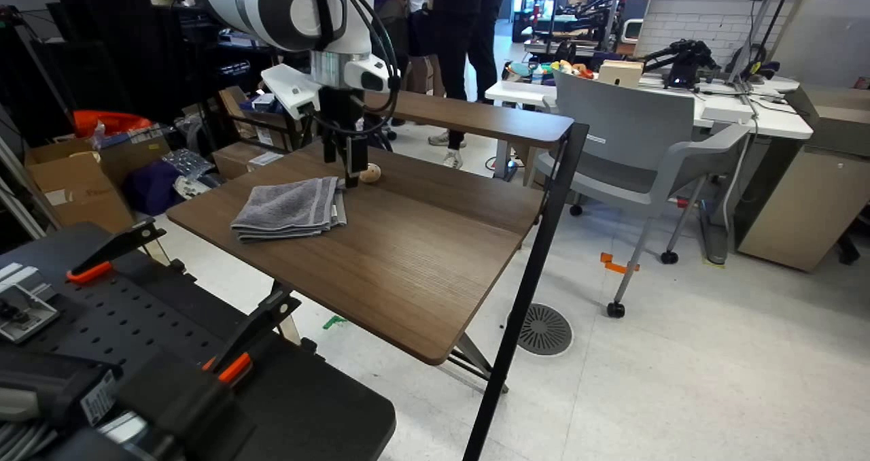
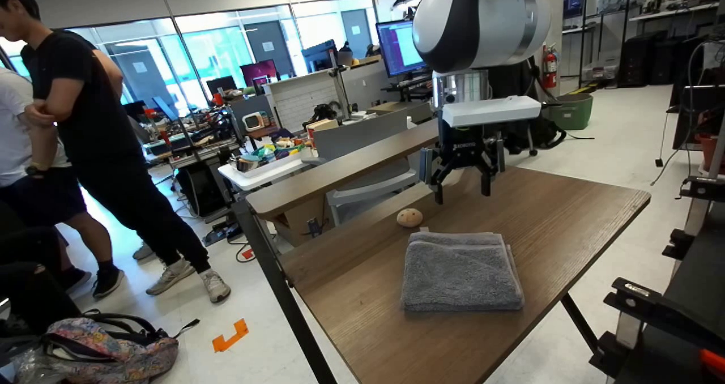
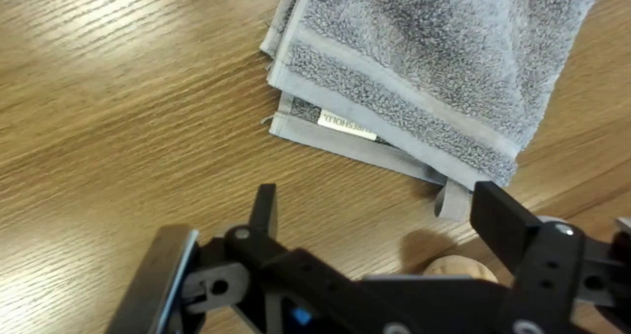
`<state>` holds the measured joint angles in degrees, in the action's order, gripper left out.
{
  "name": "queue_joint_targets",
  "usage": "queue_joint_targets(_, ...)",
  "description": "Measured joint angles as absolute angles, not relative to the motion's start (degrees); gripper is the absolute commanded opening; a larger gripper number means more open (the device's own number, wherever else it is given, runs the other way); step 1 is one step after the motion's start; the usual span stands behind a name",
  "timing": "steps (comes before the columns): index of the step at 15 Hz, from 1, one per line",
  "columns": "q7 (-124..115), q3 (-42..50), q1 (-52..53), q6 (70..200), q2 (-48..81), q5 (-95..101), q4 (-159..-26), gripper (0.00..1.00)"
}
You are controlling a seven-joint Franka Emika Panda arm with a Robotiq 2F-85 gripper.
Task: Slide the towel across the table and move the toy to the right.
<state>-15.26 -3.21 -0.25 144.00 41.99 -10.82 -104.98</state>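
Grey terry towel point(image 2: 461, 273) wants a deep pinch, wooden ball point(image 2: 409, 218) a centred one

The towel lies folded and slightly rumpled on the brown tabletop point(image 1: 421, 270); the ball sits just off its hemmed edge point(image 3: 389, 133), near but not touching. The Robotiq gripper point(image 3: 379, 201) hangs over the wood by that edge, fingers point(image 3: 503, 225) spread wide, holding nothing. The cloth looks light and limp; its pile should give good friction, though it may crumple rather than slide as a block. The layers lie staggered at the sewn-in label point(image 3: 347, 123), so nipping only the top one could open the fold: better to reach past the hem and take every layer together. The fabric loop point(image 3: 452, 202) seems too flimsy to pull by. The ball looks hard and smooth, apt to roll, so close across its widest part.
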Motion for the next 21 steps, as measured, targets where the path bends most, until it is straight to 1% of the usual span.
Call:
queue_joint_targets(2, -15.2, -3.2, -0.2, 145.0, 42.0, -10.8, -105.0, 1.00)
queue_joint_targets(6, -14.6, -3.9, 0.2, 155.3, 42.8, -10.9, -104.8, 1.00)
queue_joint_targets(8, -13.7, -5.2, 0.2, 158.3, 43.5, -11.3, -104.1, 1.00)
queue_joint_targets(14, -13.7, -5.8, 2.3, 158.9, 48.6, -11.3, -98.1, 1.00)
queue_joint_targets(21, -15.8, -3.3, 5.2, 158.9, 55.8, -11.2, -87.9, 1.00)
